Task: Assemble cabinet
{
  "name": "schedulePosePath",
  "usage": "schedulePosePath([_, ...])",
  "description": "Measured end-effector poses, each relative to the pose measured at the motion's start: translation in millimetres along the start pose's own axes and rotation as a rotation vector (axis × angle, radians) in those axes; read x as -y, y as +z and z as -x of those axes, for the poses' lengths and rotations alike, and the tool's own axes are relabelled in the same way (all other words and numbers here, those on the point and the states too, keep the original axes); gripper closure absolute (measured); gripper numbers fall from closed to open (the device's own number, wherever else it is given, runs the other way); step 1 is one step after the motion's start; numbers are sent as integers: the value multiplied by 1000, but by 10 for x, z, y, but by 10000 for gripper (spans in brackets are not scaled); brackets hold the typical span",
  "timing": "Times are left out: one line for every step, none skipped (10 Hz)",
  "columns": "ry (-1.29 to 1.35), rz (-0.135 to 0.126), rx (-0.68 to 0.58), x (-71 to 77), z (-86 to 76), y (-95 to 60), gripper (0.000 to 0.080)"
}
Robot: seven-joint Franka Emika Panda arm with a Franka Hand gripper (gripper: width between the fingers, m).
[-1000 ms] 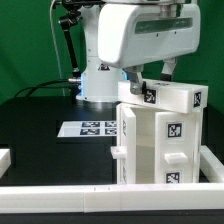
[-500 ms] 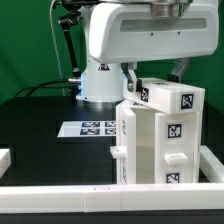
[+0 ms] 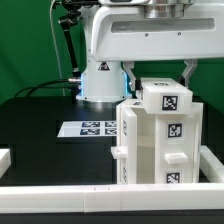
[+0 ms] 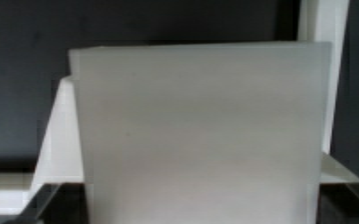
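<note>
One cabinet (image 3: 155, 140) stands upright on the black table (image 3: 40, 125), toward the exterior view's right and close to the near edge, just inside the low white rail (image 3: 60, 192) that runs along that edge. It is a tall white box-shaped body, and three square black-and-white tags show on the faces turned to the camera: one on its top block and two lower down on its right face. A small white knob-like part juts from its left face low down.

The gripper (image 3: 162, 78) hangs straight above the cabinet, with the arm's big white housing (image 3: 140, 35) filling the upper part of the exterior view. One dark finger (image 3: 190, 72) shows at the right of the top block and another dark part at its left, so the top block sits between them; the fingers press on it and grip it. In the wrist view a broad, blurred white face of the cabinet (image 4: 194, 130) fills most of the frame, very near the camera, with dark finger edges at the lower corners.

One marker board (image 3: 90, 128) lies flat on the table behind and to the exterior view's left of the cabinet, near the arm's base (image 3: 100, 85).
</note>
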State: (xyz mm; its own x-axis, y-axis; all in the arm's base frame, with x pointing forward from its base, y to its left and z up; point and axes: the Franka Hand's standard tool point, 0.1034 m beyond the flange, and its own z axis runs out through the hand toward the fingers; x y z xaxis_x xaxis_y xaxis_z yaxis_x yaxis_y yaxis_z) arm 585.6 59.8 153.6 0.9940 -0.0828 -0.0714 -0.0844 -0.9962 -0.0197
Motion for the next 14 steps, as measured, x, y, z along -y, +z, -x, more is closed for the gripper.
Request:
schedulePosePath([64,-2,-6,7,-11,-3,236])
schedulePosePath([160,-15,-8,21,-12,-1,236])
schedulePosePath([269,-30,-8,37,-11,3,236])
schedulePosePath([342,-35,-11,49,-11,4,236])
schedulePosePath([411,-43,-7,65,-7,5,236])
schedulePosePath([509,-54,-5,77,-12,5,236])
schedulePosePath([595,-61,0,92,-12,5,236])
schedulePosePath([680,-62,2,119,-8,3,236])
schedulePosePath([762,-70,9,154,-4,-2,236])
schedulePosePath([848,-82,18,188,-3,-7,236])
schedulePosePath([910,-99,31,195,-4,-8,236])
schedulePosePath([959,-100,34,206,-3,-7,236])
schedulePosePath([972,-100,36,219,2,-2,176])
schedulePosePath([955,-100,36,218,3,2,48])
